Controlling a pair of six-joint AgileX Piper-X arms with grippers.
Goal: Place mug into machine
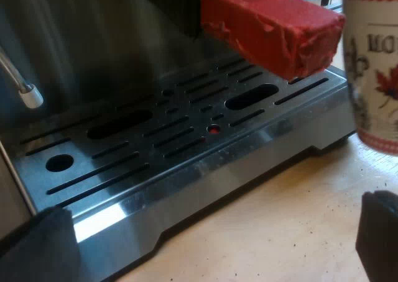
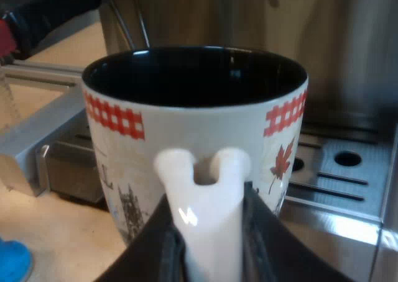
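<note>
White ceramic, banded in red check, is what the right gripper (image 2: 210,227) is clamped on: the mug (image 2: 199,130) is held by its handle alone, a black finger pressed to each side of it. The mug is not yet in the machine. It stands upright over the wooden table (image 1: 280,232), just beside the corner of the steel drip tray (image 1: 205,165); whether its base is lifted or resting on the wood cannot be told.

The left gripper (image 1: 208,241) is spread wide and holds nothing, with its fingers low at the tray's front edge.

Three hazards are judged likely. The tray's front lip sits higher than the table, so a low base could be caught on it and the mug tipped. The red handle end (image 1: 267,27) juts out above the tray close to the mug, and the rim could be knocked against it if the mug is carried too high. Because only the handle is pinched, the mug could be swung or twisted in the grip by either contact.
</note>
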